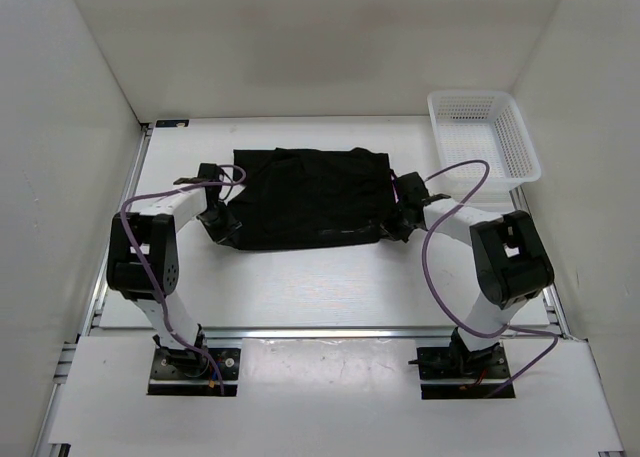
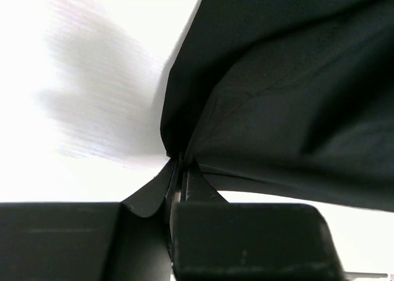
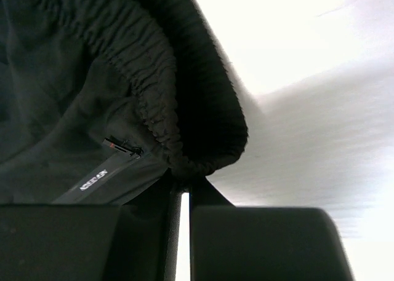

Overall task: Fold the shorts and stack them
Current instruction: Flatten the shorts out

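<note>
The black shorts (image 1: 305,197) lie spread across the middle of the white table, between my two arms. My left gripper (image 1: 222,227) is shut on the shorts' near left corner; in the left wrist view the fabric (image 2: 277,96) bunches up from the closed fingertips (image 2: 180,164). My right gripper (image 1: 398,220) is shut on the near right edge, pinching the gathered elastic waistband (image 3: 184,109) beside a zip with a small white mark. Both pinched corners look slightly raised off the table.
A white plastic mesh basket (image 1: 483,132) stands at the back right corner. White walls close in the table on the left, back and right. Purple cables loop off both arms. Bare table lies in front of the shorts.
</note>
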